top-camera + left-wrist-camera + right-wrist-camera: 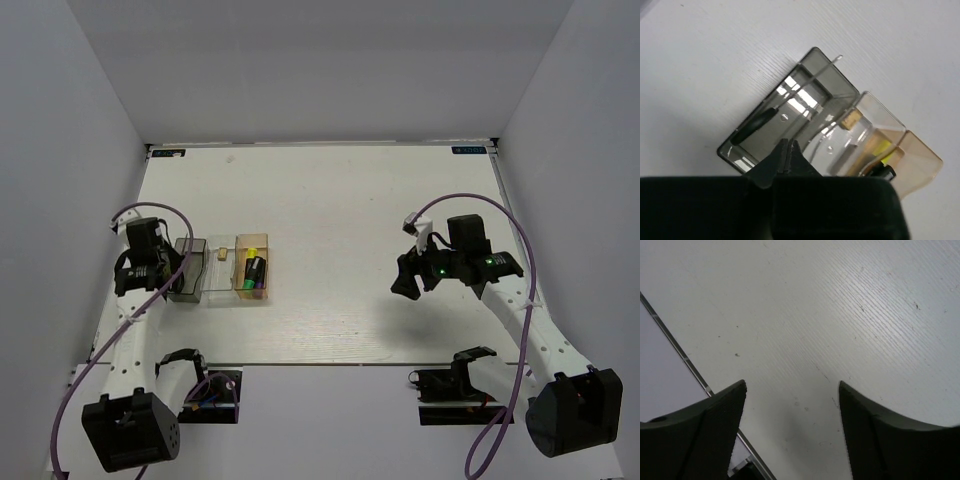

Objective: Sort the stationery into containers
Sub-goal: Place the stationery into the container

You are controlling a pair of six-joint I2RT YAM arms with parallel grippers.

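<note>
Now the left gripper (788,150) is pinched together on nothing at the smoky grey tray's (810,90) near edge. A dark-handled tool with a thin shaft lies slanted inside, apart from the fingertips. The right gripper (791,385) is spread above the table (865,300).

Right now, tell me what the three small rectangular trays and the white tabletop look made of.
Smoky grey tray, clear tray, amber tray: likely glossy hard plastic; see-through walls, bright glints. White tabletop: probably matte laminate or painted wood; fine grain lines show.
</note>
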